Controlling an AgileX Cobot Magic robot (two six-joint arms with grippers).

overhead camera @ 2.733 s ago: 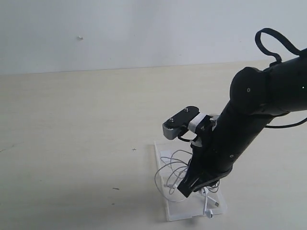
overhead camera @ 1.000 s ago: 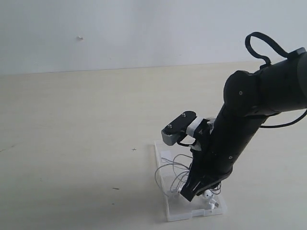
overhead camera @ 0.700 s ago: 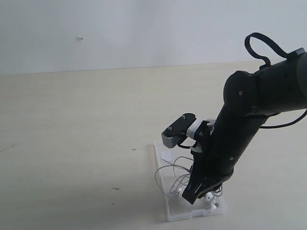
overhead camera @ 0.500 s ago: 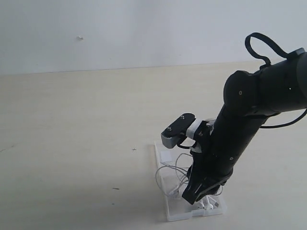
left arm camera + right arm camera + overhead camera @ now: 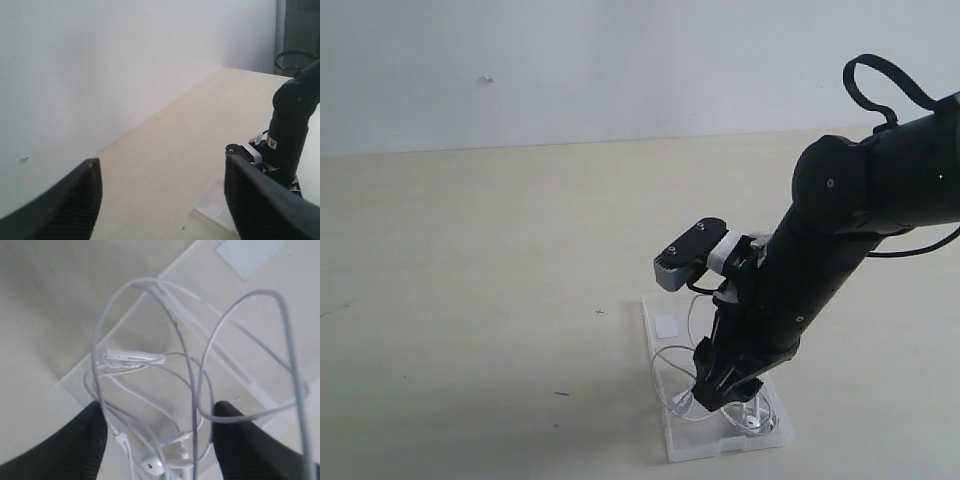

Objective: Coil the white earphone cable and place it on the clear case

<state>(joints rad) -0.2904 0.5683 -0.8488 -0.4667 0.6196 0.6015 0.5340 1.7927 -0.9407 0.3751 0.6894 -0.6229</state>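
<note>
The white earphone cable (image 5: 186,347) lies in loose loops on the clear case (image 5: 210,290), with its inline piece (image 5: 134,358) and an earbud (image 5: 152,465) showing. My right gripper (image 5: 160,440) hangs just above the pile, open, and some loops pass between and beside its fingers. In the exterior view the right gripper (image 5: 720,395) is over the near half of the clear case (image 5: 705,448), and the cable (image 5: 670,372) spreads to its left. The case's white sticker (image 5: 667,323) is on the far half. My left gripper (image 5: 160,195) is open and empty, high up and far from the case (image 5: 215,207).
The case sits near the front edge of a pale wooden table (image 5: 470,260), with a white wall (image 5: 620,60) behind. The right arm (image 5: 860,210) leans in from the right. A small dark speck (image 5: 561,394) lies left of the case.
My right gripper has gone from shut to open and let go of the cable. It stayed at about the same height, and the loops have settled onto the case.
</note>
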